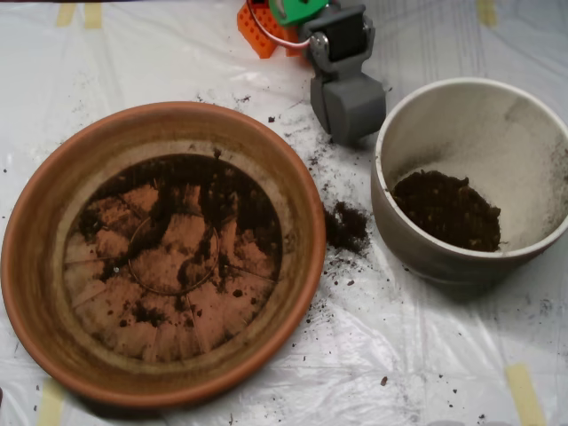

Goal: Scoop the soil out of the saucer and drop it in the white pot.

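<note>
Plastic-sheeted (266, 355) potting bench

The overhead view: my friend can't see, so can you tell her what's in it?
A white pot on the right holds a pile of dark soil. A big terracotta saucer on the left has thin soil patches, spilled crumbs lie between them, and the grey claw sits behind.

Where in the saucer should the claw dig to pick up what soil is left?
Probably the upper part of the saucer, coming straight down from above. The soil lies thickest there, in a dark band across the top of the base. Lower down it thins to crumbs over bare terracotta. The claw sits just beyond that rim, near the white pot.
</note>
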